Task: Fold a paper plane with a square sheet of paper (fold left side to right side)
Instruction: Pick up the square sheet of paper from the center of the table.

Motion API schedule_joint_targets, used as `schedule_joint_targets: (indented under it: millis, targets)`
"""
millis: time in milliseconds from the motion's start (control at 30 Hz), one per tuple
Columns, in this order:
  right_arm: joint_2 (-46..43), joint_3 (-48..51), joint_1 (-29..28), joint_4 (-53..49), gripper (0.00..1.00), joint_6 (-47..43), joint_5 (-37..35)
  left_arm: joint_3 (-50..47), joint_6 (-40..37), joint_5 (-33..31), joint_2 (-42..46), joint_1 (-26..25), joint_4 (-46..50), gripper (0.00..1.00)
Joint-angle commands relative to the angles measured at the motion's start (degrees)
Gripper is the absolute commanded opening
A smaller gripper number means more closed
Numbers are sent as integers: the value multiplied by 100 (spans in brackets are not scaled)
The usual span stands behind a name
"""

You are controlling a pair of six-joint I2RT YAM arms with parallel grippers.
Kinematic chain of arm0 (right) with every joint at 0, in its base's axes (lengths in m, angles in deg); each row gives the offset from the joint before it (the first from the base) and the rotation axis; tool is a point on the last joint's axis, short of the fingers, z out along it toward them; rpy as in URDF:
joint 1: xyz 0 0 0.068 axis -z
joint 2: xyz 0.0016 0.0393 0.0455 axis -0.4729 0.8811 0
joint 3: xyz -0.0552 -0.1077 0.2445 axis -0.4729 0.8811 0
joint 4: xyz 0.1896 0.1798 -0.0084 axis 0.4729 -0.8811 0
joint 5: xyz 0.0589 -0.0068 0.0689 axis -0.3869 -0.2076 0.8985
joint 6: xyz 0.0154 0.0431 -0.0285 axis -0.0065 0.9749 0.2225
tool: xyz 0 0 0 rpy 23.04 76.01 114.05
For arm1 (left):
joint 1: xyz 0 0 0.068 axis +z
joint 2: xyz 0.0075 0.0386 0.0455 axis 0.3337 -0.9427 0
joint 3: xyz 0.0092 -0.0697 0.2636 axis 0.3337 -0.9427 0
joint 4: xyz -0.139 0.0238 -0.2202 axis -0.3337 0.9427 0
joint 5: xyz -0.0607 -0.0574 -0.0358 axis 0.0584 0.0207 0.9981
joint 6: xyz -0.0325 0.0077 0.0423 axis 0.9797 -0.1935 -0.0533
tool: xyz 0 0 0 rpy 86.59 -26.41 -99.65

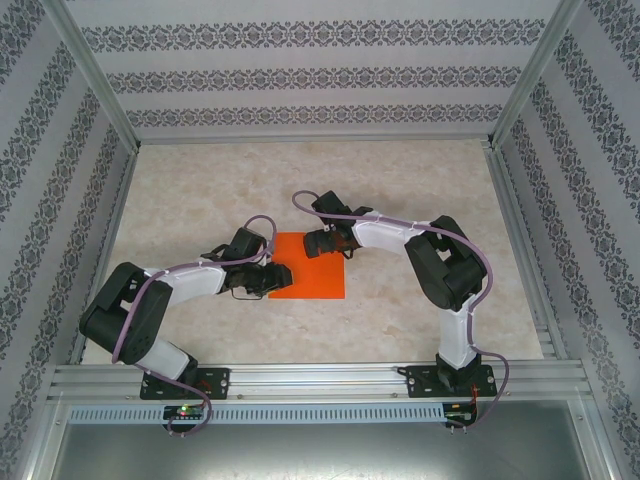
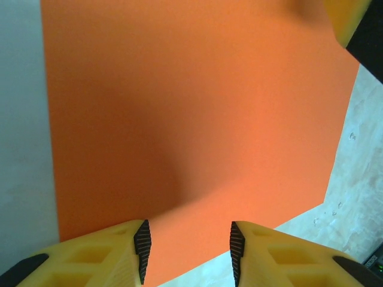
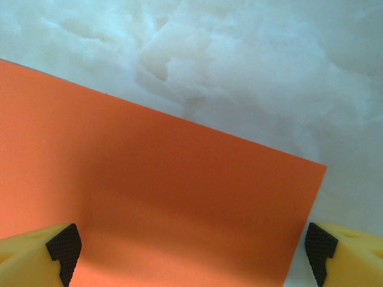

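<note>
The square sheet of paper (image 1: pixel 312 270) is bright orange and lies flat and uncreased on the table. My left gripper (image 1: pixel 268 280) sits low at the sheet's left edge. In the left wrist view the left gripper (image 2: pixel 189 251) is partly open, its two black pads (image 2: pixel 142 245) a few centimetres apart, with the paper's edge (image 2: pixel 197 149) running beneath the gap. My right gripper (image 1: pixel 320 243) hovers over the sheet's far side. It (image 3: pixel 191 254) is wide open, straddling the paper's corner (image 3: pixel 179 197). There is no paper plane yet.
The marble-patterned table (image 1: pixel 420 190) spreads around the sheet, fenced by aluminium rails (image 1: pixel 310 378) and patterned walls. A yellow finger of the right gripper (image 2: pixel 348 18) shows at the top right of the left wrist view. Purple cables loop over both arms.
</note>
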Motion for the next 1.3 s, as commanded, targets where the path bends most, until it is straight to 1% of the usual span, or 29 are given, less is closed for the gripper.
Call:
schedule_joint_targets:
  millis: [0, 233, 367, 533, 667, 900, 1033, 1100, 1267]
  targets:
    - [165, -83, -222, -153, 98, 73, 364, 45, 21, -242, -124, -94, 35, 42]
    - [-38, 56, -400, -101, 93, 203, 628, 4, 58, -343, -101, -103, -96, 39]
    - [-152, 189, -439, -55, 86, 269, 677, -79, 201, -334, -58, -103, -345, 36]
    - [-307, 333, -454, 19, 74, 291, 770, -88, 288, -297, 6, -104, -561, 35]
    - [-391, 397, -471, 100, 67, 313, 889, -38, 294, -283, 13, -107, -627, 35]
    - [-491, 457, -442, 241, 43, 331, 1082, 23, 214, -137, 179, -49, -789, 37]
    - [-743, 625, -342, 486, 32, 289, 1316, 27, -2, -1, 529, 176, -747, 42]
    - [-913, 756, -235, 675, 29, 238, 1584, 28, -175, 70, 822, 356, -652, 46]
    - [-1461, 1140, 203, 1102, 27, 128, 2489, -32, -525, 336, 1740, 968, -482, 61]
